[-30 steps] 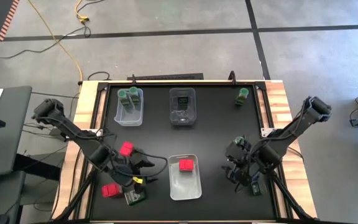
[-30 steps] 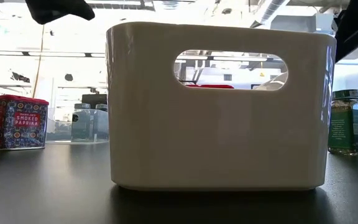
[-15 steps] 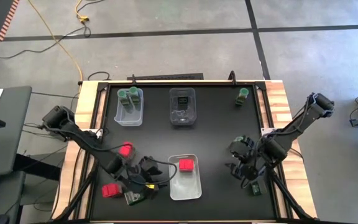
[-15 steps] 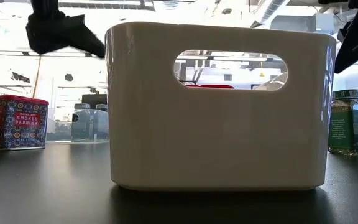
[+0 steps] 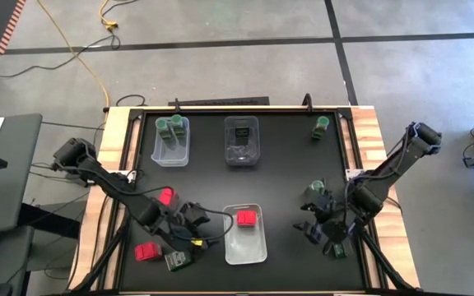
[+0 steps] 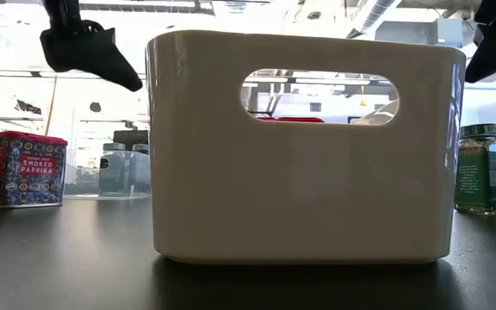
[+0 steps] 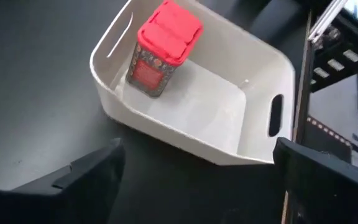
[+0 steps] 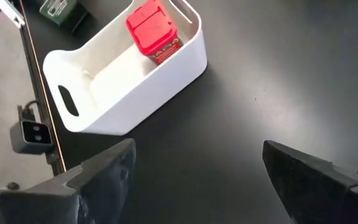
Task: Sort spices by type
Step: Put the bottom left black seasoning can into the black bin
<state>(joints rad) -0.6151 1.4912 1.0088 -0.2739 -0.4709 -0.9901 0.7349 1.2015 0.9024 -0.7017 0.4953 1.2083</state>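
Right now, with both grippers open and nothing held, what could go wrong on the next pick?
The left gripper hangs open close to the white bin, so a careless swing could knock it.
The dark box and a red tin sit near the table's front edge; a push could send them off.
The right gripper hovers by a green-lidded jar, which may topple.

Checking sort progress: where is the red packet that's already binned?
In the high view, the red packet stands in the white bin at the table's near centre, toward the bin's far end, right of the left gripper.
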